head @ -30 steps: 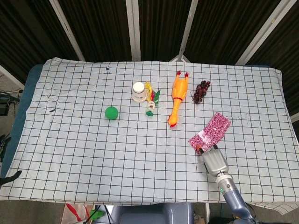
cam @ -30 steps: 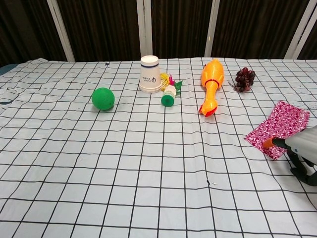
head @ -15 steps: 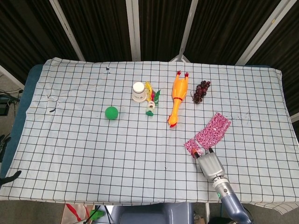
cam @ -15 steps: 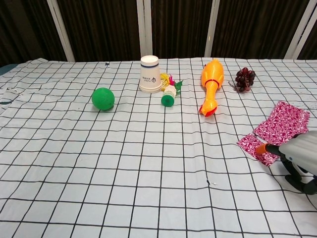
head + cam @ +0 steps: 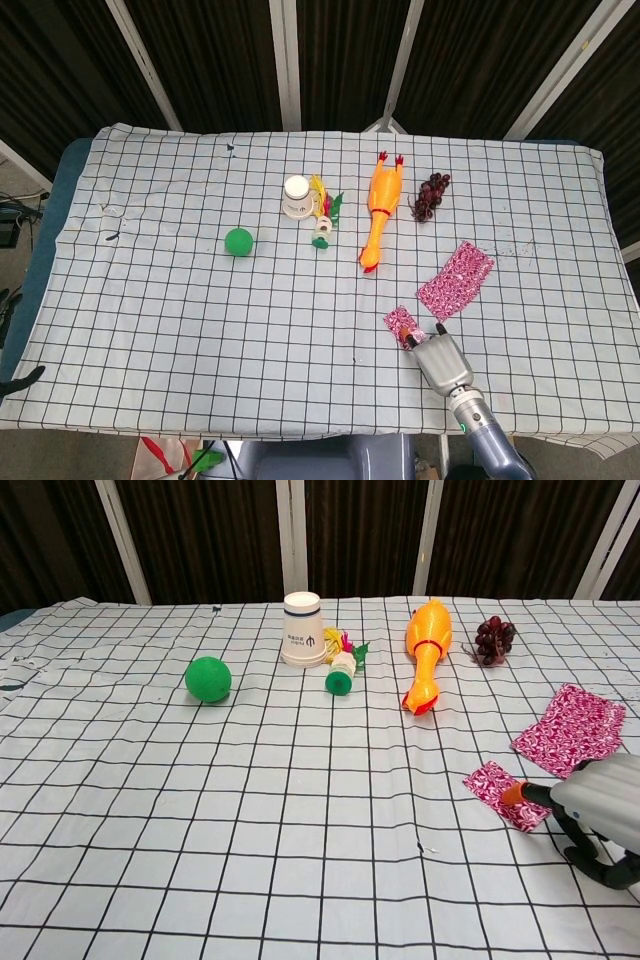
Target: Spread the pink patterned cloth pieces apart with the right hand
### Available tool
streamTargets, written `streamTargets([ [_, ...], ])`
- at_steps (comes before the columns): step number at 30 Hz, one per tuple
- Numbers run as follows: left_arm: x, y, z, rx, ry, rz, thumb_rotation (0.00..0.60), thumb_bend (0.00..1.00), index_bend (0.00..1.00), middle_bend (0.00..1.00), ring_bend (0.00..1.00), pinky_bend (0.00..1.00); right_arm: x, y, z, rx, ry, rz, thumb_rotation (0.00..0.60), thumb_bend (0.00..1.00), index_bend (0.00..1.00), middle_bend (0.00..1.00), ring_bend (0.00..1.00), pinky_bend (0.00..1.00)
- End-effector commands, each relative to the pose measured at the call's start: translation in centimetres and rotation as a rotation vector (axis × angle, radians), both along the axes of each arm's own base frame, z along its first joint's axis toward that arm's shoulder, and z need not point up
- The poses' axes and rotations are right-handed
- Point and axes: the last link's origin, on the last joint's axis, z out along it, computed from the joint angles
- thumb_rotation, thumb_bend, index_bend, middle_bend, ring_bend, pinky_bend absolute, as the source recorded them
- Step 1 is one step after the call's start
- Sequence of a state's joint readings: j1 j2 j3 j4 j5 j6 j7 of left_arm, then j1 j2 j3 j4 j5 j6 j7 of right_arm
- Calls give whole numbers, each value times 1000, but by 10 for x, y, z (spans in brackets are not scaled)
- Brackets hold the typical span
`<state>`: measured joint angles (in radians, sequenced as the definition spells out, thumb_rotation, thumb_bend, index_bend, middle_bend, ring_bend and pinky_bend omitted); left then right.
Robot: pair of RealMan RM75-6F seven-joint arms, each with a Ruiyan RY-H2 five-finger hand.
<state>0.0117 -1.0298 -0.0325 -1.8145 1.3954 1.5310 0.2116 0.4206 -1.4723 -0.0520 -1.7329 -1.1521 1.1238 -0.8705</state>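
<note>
Two pink patterned cloth pieces, lying apart: larger cloth piece (image 5: 455,279) flat near the table's right edge; smaller cloth piece (image 5: 402,325) at the near edge, pressed under an orange fingertip of the right hand (image 5: 441,364). White cup (image 5: 302,629) upside down, contents hidden. Left hand barely seen at the left edge.

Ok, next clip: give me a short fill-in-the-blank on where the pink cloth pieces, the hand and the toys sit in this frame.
1. The right hand touches the ____ of the two pink cloth pieces.
2. The small piece and the large piece lie ____, with bare tablecloth between them.
3. The green ball sits to the ____ of the white cup in both views.
4. The toy lying between the cup and the grapes is an orange ____.

Missing words: smaller; apart; left; chicken
</note>
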Motion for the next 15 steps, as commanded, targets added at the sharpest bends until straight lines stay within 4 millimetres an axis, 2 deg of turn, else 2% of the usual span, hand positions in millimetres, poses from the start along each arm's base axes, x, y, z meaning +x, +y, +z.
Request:
streamTargets([
  [1, 0, 0, 0, 1, 0, 0, 600, 205, 108, 20, 53, 62, 3, -4, 5, -29, -14, 0, 600, 559, 180, 608, 546, 226],
  [8, 0, 0, 0, 0, 0, 1, 600, 204, 108, 20, 53, 62, 4, -17, 22, -102, -39, -18, 600, 560, 180, 608, 546, 226],
  [15, 0, 0, -1, 1, 5, 4, 600, 205, 108, 20, 53, 62, -9, -29, 32, -133, 0, -56, 600, 559, 180, 608, 546, 226],
])
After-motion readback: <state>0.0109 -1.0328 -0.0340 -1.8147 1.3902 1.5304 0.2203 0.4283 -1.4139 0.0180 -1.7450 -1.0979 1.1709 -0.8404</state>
